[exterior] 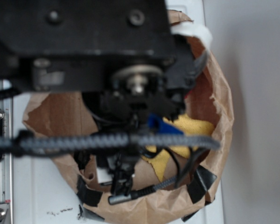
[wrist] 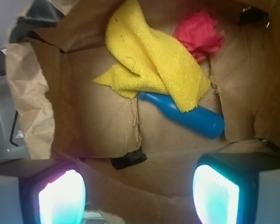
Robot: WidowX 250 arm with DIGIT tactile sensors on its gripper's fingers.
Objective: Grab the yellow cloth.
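Wrist view looks down into a brown paper container (wrist: 98, 135) w/ crumpled, torn walls and a creased floor. The yellow cloth (wrist: 151, 60) lies bunched on that floor toward the far side, one corner fanned out to the left, its lower right edge draped over the neck end of a blue bottle (wrist: 191, 116). Bottle lies on its side, angled down to the right, touching the cloth, rest of its body bare on the paper. A red cloth (wrist: 199, 32) sits crumpled just beside the yellow one at upper right, against the far wall. A strip of black tape (wrist: 129, 159) sits on a floor seam nearer the camera. The gripper (wrist: 140, 191) hangs above, its two fingers (wrist: 60, 196) at the bottom corners of the view, spread wide apart, pads glowing, nothing between them, well clear of the cloth. Exterior view: arm's black body (exterior: 84, 42) fills the top, blurred, w/ a braided cable (exterior: 112, 141) crossing in front; bits of yellow and blue show below it inside the container, which rests on a white bench (exterior: 42, 200). Fingers not visible there.
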